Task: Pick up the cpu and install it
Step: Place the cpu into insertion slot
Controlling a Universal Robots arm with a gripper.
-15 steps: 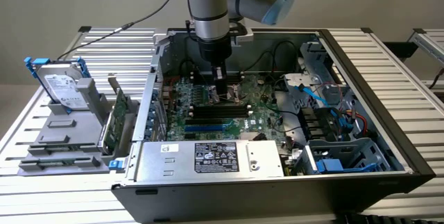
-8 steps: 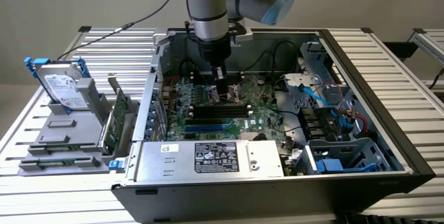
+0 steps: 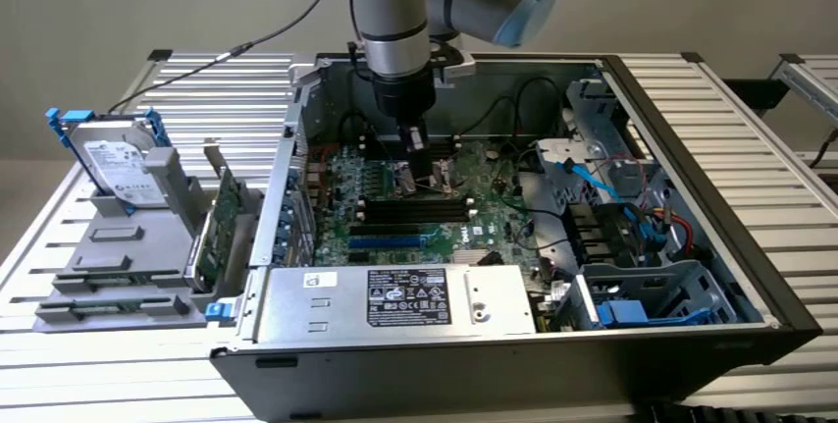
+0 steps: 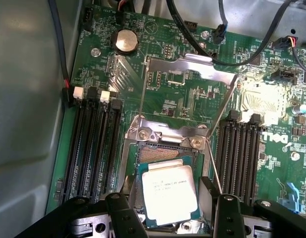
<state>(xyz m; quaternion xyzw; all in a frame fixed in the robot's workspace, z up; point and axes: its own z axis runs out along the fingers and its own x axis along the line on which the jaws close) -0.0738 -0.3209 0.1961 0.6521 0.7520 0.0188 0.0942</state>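
Fingers (image 4: 207,196) are pinching the cpu (image 4: 168,196) by its two side edges, holding it just over the open socket (image 4: 165,152) mid-motherboard (image 4: 182,94) inside the case (image 3: 694,129); light, stiff, thin chip, probably fragile underneath, so edge-gripping and keeping it flat are looking right.

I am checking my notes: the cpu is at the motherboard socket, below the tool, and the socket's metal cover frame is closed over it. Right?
Not quite: the wrist view shows the metal cover frame flipped open, off the cpu. The cpu is at the socket, below the tool.
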